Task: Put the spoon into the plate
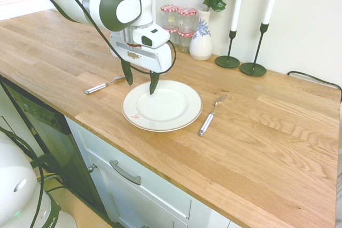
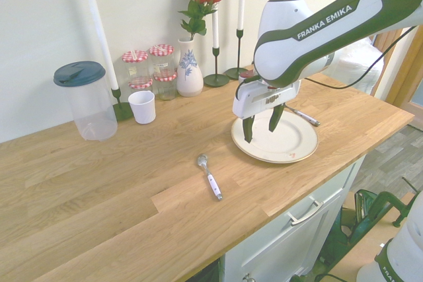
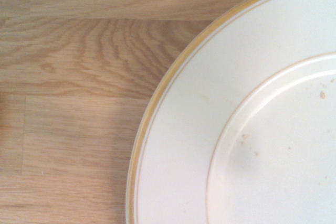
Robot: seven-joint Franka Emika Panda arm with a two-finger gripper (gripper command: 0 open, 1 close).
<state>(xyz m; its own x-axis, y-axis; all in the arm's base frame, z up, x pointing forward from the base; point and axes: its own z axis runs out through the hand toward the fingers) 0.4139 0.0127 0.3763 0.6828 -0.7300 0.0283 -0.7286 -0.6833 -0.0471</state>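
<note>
1. Plate [image 3: 184, 145] rim fills the wrist view; white, thin gold rim line, on wood counter [image 1: 267, 132].
2. Arm comes in from above. Gripper [image 1: 141, 86] points straight down and hovers over the plate's edge on the spoon side, not touching.
3. Fingers [image 2: 248, 130] wide apart, nothing between them.
4. Counts: 1 plate, 2 silver utensils, 4 red-lidded jars [image 2: 151, 67], 3 white candles [image 2: 99, 37], 1 vase [image 2: 189, 70] w/ rose, 1 white cup [image 2: 142, 106], 1 lidded pitcher [image 2: 87, 100].
5. Spoon [image 2: 210, 176] lies flat on counter, off the plate, well apart from the gripper.
6. Spoon's long axis runs roughly perpendicular to the counter's front edge; head toward wall, handle toward front edge.
7. 2nd utensil [image 1: 211, 117] lies just beside the plate's opposite side.
</note>
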